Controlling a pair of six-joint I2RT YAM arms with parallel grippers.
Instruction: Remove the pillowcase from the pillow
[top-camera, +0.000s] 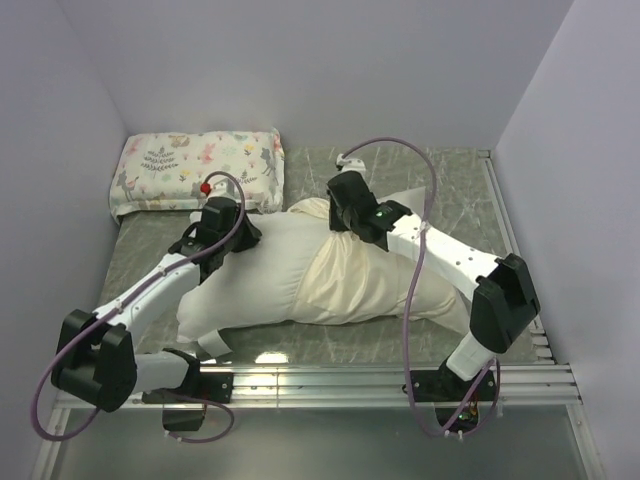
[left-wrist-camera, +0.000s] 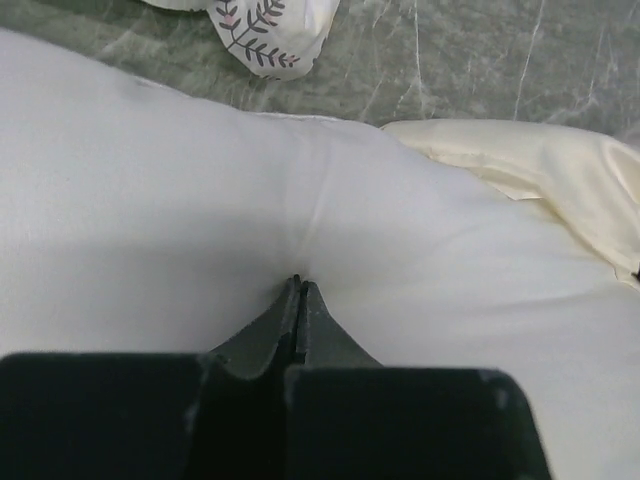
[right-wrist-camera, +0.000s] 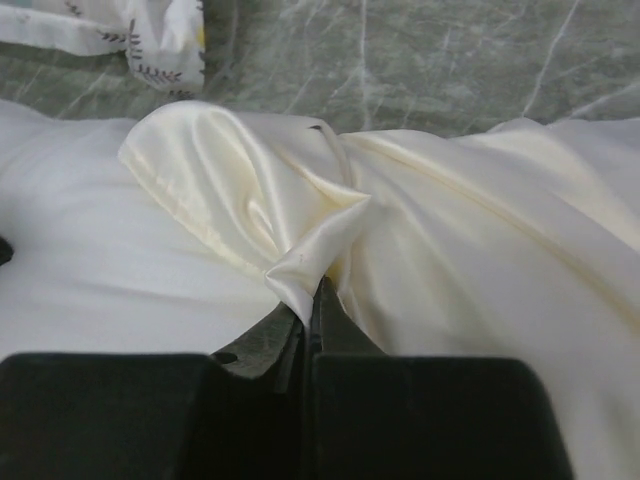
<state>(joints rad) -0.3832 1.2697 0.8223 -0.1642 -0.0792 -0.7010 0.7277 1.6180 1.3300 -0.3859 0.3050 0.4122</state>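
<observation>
The plump white pillow (top-camera: 255, 270) lies across the table's middle, its left half bare. The cream pillowcase (top-camera: 375, 280) covers its right half. My left gripper (top-camera: 222, 222) is shut and pinches the white pillow (left-wrist-camera: 200, 200) fabric at the far top edge; its closed tips (left-wrist-camera: 298, 285) pucker the cloth. My right gripper (top-camera: 345, 215) is shut on a bunched fold of the pillowcase (right-wrist-camera: 290, 200) at its open edge; the shiny cream fold (right-wrist-camera: 300, 270) sits between the tips. The cream edge also shows in the left wrist view (left-wrist-camera: 540, 170).
A small floral animal-print pillow (top-camera: 195, 168) lies at the far left against the wall, close behind my left gripper. A grey marbled table (top-camera: 420, 165) is bounded by lilac walls. A metal rail (top-camera: 390, 378) runs along the near edge. Cables loop over both arms.
</observation>
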